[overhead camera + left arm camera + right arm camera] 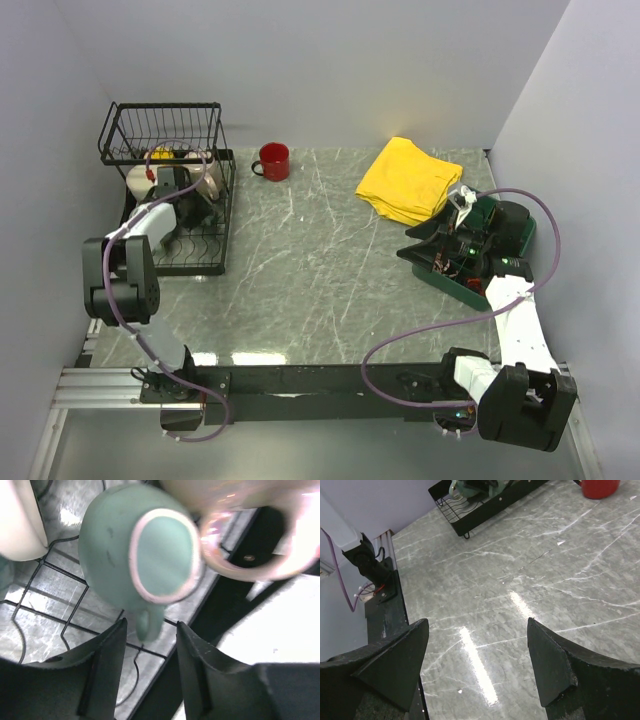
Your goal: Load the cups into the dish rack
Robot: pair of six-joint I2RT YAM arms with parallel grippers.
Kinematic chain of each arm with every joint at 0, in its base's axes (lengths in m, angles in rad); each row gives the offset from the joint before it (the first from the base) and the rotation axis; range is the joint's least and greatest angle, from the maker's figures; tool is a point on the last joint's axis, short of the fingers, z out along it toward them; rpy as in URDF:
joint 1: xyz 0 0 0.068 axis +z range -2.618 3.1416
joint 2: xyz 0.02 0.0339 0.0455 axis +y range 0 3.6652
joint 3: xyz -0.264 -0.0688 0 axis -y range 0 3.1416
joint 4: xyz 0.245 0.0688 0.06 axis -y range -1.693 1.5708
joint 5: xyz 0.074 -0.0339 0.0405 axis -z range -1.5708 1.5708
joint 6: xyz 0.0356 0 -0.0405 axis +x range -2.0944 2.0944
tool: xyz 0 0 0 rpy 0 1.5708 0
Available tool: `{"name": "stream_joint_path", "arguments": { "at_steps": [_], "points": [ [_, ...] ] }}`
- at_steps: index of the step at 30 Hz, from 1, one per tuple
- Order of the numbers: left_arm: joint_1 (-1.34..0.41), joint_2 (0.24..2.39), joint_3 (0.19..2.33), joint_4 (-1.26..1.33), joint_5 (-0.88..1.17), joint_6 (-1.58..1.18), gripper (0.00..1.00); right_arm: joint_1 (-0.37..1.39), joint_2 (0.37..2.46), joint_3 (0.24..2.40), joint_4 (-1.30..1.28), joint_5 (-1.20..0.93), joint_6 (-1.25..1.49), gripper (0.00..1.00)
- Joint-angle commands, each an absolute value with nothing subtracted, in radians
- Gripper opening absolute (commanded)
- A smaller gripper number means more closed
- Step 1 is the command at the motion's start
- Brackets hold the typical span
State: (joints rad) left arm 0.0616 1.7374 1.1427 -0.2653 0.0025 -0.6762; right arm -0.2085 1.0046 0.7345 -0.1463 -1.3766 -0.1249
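Left gripper (150,625) apart, clamped on nothing, fingers flanking the handle of a grey-green mug (110,550) lying on its side on the wire tray of the dish rack (224,215), at the left of the overhead view. Cream mug (17,520) at upper left of the wrist view, pinkish-beige mug (260,540) at upper right.

Red mug (273,161) upright on the counter (330,280), right of the rack, not yet loaded. Further right, a yellow cloth (410,180), then the right gripper (478,622), apart and empty, by a green tray (525,225).

Probably a release or a grasp at the rack; hard to say which. Next, likely: lift clear without snagging the handle, then reach for the red mug.

No legible brands or writing.
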Motion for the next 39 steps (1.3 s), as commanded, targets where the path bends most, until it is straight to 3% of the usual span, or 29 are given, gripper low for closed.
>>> {"name": "stream_joint_path", "arguments": {
  "at_steps": [1, 5, 10, 17, 22, 29, 39],
  "points": [
    [0.055, 1.606, 1.141, -0.247, 0.018, -0.623, 0.55, -0.218, 1.005, 0.776, -0.146, -1.388, -0.141, 0.85],
    [0.055, 1.479, 1.091, -0.245, 0.034, -0.603, 0.68, -0.218, 1.012, 0.776, -0.144, -1.391, -0.141, 0.85],
    [0.055, 1.321, 1.005, -0.221, 0.055, -0.58, 0.77, -0.218, 1.014, 0.776, -0.147, -1.387, -0.144, 0.85],
    [0.054, 1.177, 0.899, -0.215, 0.144, -0.551, 0.8, -0.219, 1.014, 0.779, -0.156, -1.382, -0.155, 0.86],
    [-0.043, 1.114, 0.916, -0.195, 0.187, -0.509, 0.86, -0.219, 1.015, 0.781, -0.161, -1.379, -0.161, 0.86],
    [-0.283, 1.288, 1.159, -0.296, 0.123, -0.379, 0.86, -0.222, 1.017, 0.782, -0.167, -1.376, -0.164, 0.86],
    [-0.318, 1.666, 1.538, -0.383, 0.048, -0.239, 0.86, -0.225, 1.022, 0.781, -0.167, -1.382, -0.161, 0.86]
  ]
}}
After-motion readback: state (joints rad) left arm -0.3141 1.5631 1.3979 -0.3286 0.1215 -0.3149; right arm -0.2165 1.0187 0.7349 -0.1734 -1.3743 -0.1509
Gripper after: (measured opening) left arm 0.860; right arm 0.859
